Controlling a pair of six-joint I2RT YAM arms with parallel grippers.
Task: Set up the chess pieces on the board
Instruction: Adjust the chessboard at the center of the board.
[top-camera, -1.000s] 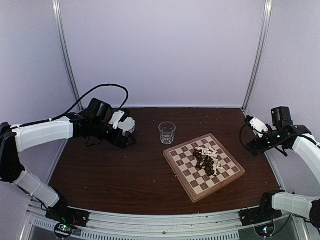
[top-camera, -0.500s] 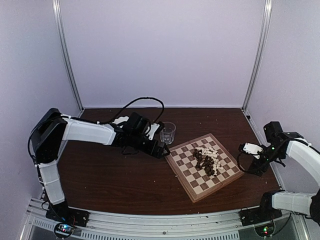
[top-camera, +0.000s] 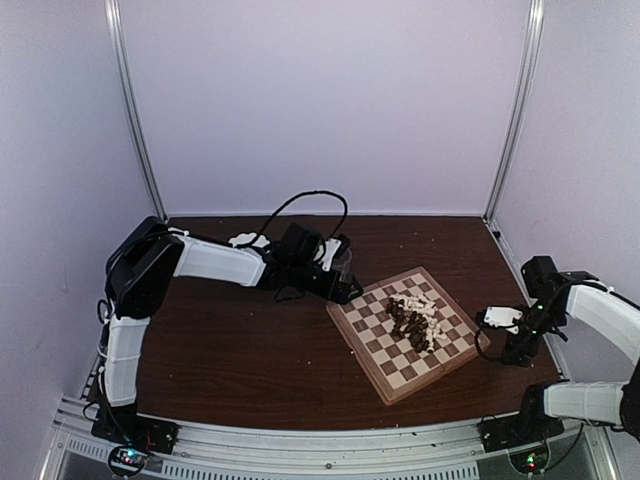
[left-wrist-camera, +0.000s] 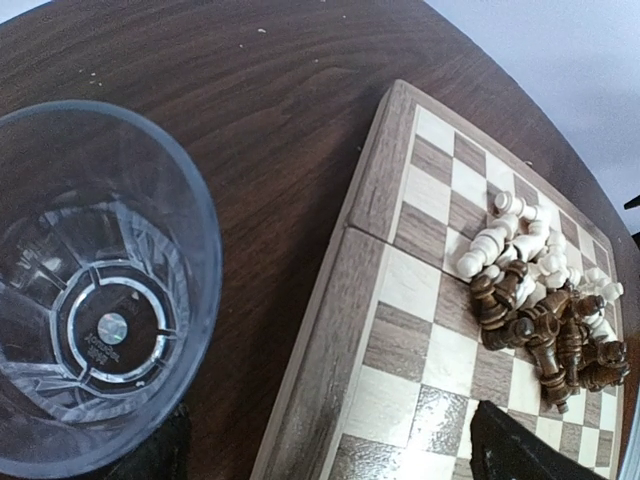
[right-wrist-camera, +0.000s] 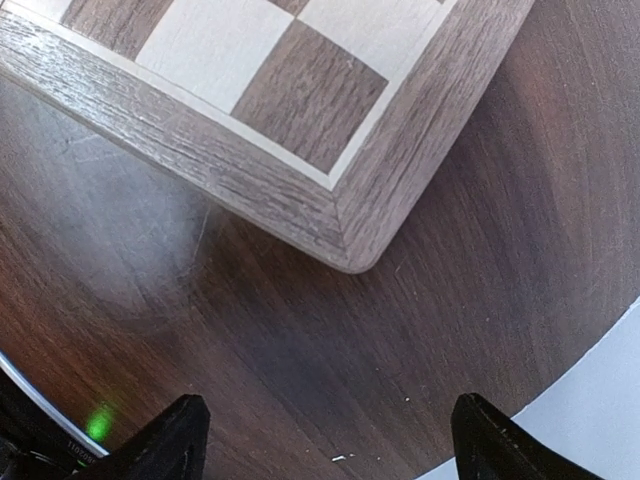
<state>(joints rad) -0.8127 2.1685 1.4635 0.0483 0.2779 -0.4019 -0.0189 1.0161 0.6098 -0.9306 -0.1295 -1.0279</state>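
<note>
So, the table (top-camera: 250, 350) had the board (top-camera: 372, 338) parked at about 4 o'clock, turned cornerwise, with no square set up yet. The left gripper (left-wrist-camera: 335, 450) was spread fully wide with nothing held, hung low at the board's 10 o'clock edge. The right gripper (right-wrist-camera: 335, 440) was spread wide and empty too, down by the 3 o'clock corner.

What could go wrong, probably:
- The board could get shoved if that corner were clipped on the way in.
- The glass (left-wrist-camera: 150, 250), sat at the board's 11 o'clock right by the left gripper, could be tipped by a careless swing.
- The chess pieces (top-camera: 418, 322) were dumped in one tangled heap, dark and white mixed, just off the board's middle toward 1 o'clock. Two could be pinched at once, or the lot scattered.

Containers: a white round dish at the back left, behind the left arm, and the glass; nothing was seen in it.
</note>
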